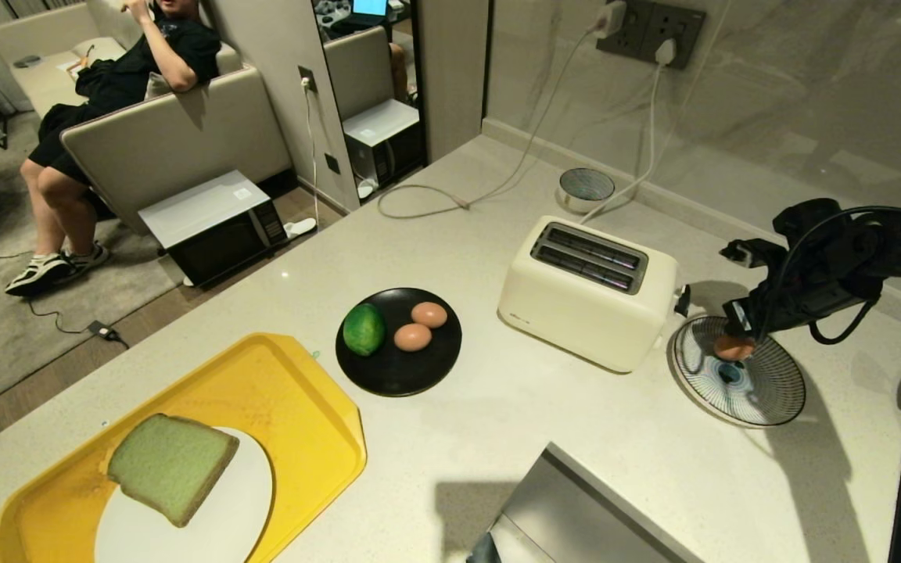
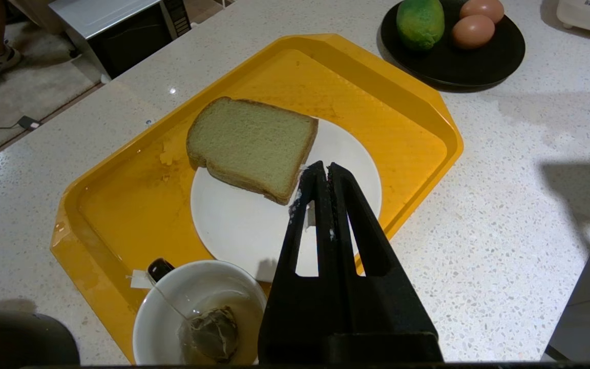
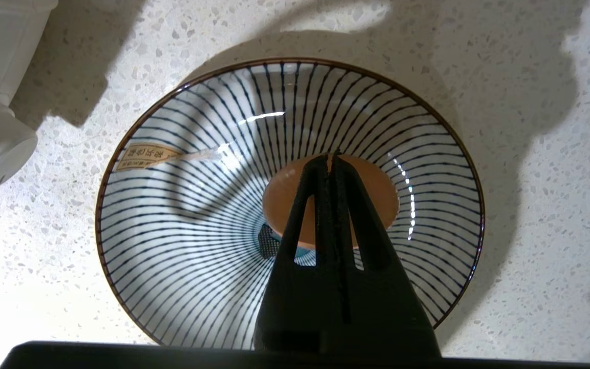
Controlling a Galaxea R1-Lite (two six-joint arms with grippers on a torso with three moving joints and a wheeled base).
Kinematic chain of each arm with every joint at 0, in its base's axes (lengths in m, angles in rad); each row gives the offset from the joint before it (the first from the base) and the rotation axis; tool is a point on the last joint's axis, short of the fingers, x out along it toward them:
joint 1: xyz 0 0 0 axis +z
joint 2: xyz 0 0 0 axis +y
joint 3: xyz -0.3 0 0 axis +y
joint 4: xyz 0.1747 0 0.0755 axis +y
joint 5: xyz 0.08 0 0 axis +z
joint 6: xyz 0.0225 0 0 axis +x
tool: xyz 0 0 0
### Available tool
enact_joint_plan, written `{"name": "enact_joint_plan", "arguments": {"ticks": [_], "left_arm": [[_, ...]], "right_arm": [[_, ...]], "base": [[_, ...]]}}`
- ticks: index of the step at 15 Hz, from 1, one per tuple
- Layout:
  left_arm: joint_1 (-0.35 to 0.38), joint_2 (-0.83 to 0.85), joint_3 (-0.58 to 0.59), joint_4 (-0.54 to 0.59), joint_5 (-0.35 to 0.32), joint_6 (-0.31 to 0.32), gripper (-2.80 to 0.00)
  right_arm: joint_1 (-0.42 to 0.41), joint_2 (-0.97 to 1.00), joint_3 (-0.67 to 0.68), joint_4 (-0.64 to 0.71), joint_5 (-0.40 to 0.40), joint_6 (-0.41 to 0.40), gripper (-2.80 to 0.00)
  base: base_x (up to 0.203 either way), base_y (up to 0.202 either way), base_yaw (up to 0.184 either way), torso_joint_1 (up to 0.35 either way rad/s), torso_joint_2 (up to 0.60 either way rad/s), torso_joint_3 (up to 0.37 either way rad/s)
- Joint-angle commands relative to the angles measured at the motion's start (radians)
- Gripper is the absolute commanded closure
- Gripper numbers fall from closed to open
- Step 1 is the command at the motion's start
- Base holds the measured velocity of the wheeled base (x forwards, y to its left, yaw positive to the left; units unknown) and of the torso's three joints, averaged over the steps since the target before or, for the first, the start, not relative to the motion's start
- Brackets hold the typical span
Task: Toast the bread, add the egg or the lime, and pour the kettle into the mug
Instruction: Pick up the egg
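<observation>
Right tool (image 3: 332,156) above crosswise egg (image 3: 377,190).

Toaster (image 1: 587,291), yellow tray (image 1: 294,391), striped bowl (image 1: 771,391)

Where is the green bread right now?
In the head view, the bread lies at the robot's near left, half on a white plate inside the yellow tray, near the black plate holding the lime and eggs.
</observation>
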Motion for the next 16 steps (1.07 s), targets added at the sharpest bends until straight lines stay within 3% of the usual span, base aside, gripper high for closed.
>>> {"name": "enact_joint_plan", "arguments": {"ticks": [1, 16], "left_arm": [[0.0, -0.001, 0.0, -0.001, 0.001, 0.0, 0.0], [0.0, -0.001, 0.0, -0.001, 0.001, 0.0, 0.0]], "right_arm": [[-0.001, -0.007, 0.009, 0.003, 0.0, -0.002, 0.0], [-0.032, -0.039, 0.093, 0.003, -0.003, -0.005, 0.0]], "base": [[0.0, 0.0, 0.0, 0.0, 0.0, 0.0], [0.0, 0.0, 0.0, 0.0, 0.0, 0.0]]}}
